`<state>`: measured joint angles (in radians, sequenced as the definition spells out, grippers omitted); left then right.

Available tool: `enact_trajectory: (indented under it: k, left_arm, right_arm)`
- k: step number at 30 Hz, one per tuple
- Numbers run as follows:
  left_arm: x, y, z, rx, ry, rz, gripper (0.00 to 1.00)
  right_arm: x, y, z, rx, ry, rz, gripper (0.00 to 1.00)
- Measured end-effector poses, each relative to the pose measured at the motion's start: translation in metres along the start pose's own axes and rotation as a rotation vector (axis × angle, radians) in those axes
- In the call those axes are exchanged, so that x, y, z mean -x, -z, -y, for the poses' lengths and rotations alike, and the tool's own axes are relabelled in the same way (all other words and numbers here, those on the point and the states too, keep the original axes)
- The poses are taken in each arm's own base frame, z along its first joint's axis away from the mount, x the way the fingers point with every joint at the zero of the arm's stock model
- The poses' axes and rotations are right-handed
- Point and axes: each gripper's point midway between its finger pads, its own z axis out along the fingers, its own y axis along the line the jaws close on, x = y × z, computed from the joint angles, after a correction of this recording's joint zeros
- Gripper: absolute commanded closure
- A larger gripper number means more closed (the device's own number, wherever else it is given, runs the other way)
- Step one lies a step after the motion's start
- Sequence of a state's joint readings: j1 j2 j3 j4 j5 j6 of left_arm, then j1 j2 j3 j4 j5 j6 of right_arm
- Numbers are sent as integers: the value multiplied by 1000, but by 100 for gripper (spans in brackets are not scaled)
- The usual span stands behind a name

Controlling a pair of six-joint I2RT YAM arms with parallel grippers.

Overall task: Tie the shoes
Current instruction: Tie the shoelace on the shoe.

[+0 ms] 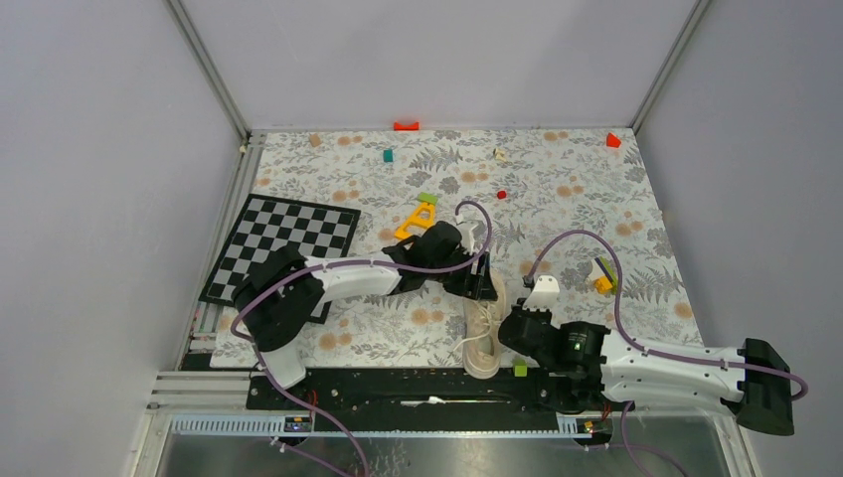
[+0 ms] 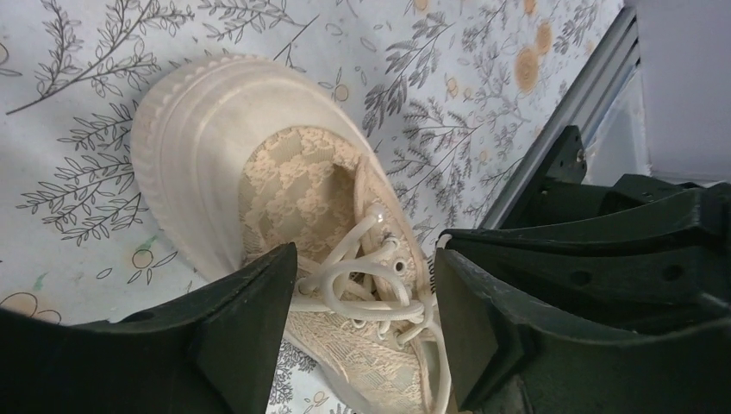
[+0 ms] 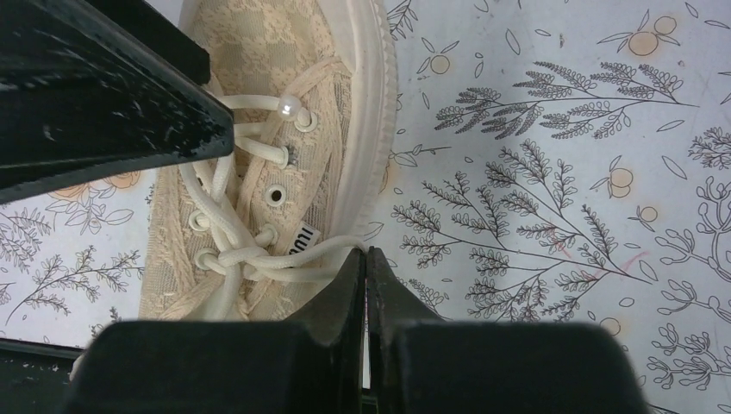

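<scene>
1. While the sneaker lies sole-down on the floral table, close to the near edge and between the 2 arms, I judge it sits there so both wrists can reach the laces from opposite sides
2. Left gripper: fingers apart, 1 on either side of the lacing, hovering over the eyelet rows. Nothing looks pinched between them. I take this as a stance for picking up a strand
3. Right gripper: fingers pressed together just beside the shoe's side wall. 1 strand of the laces runs from the tongue straight into the seam at their tips, so I call it clamped on that strand. Held low and out sideways, it likely serves to stop the strand going slack
4. Crossing: a single twist of the 2 strands. A loop but no finished bow shows, so I judge the task to be early
5. Risk: nothing pins the sneaker down, and a hard sideways pull could drag or tip it. I cannot find the free strand's end in any view
6. Chessboard lies well apart, on the left, and is not in play
</scene>
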<state>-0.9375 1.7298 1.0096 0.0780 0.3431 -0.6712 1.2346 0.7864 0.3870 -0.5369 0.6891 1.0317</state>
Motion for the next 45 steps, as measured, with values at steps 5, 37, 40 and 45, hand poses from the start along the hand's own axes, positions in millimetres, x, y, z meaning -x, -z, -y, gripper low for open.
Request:
enact_trajectory:
  k: [5,37,40,45]
  left_arm:
    - [-7,-3,-3,-3,-18,-35,41]
    - [-25,22,-2,-115,19,-80,100]
    - [-25,35,-6,-98,23,-50,100]
    - [-25,54,-13,-70,22,1,100]
  right_arm:
    - [0,0,0,5,-2,3,100]
    - [-2,-2,0,-5,7,-3,100]
    - [-2,-2,0,-6,-2,-2,100]
    - [1,0,0,4,-38,9,100]
